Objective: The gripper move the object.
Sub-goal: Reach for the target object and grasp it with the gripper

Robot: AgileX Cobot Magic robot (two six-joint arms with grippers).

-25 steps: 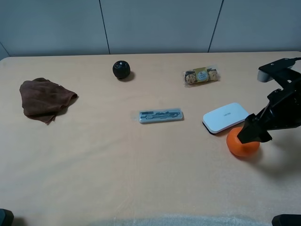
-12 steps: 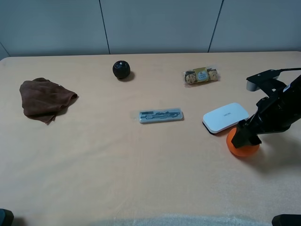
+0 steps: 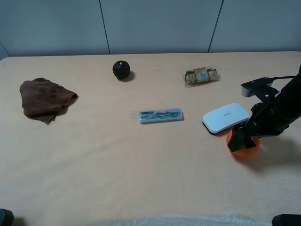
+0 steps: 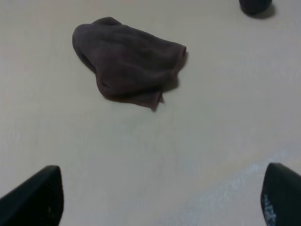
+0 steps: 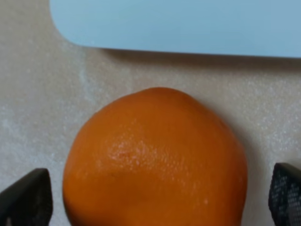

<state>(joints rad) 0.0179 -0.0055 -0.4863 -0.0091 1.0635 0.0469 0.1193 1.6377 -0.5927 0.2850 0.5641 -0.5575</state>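
The orange [image 3: 245,148] lies near the right edge of the table [image 3: 141,165], just beside the white case [image 3: 225,117]; bare tabletop lies in front. The right gripper [image 3: 242,139] slants down over it, 2 fingers [image 5: 26,200] spread wide, not touching. The left gripper [image 4: 157,197] also gapes, high above the table.

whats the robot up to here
The right gripper is down over the orange fruit, jaws open with a finger on each side, not yet closed on it. The fruit sits on the table right beside the white case. The left gripper is open too and holds nothing, with the brown cloth ahead of it.
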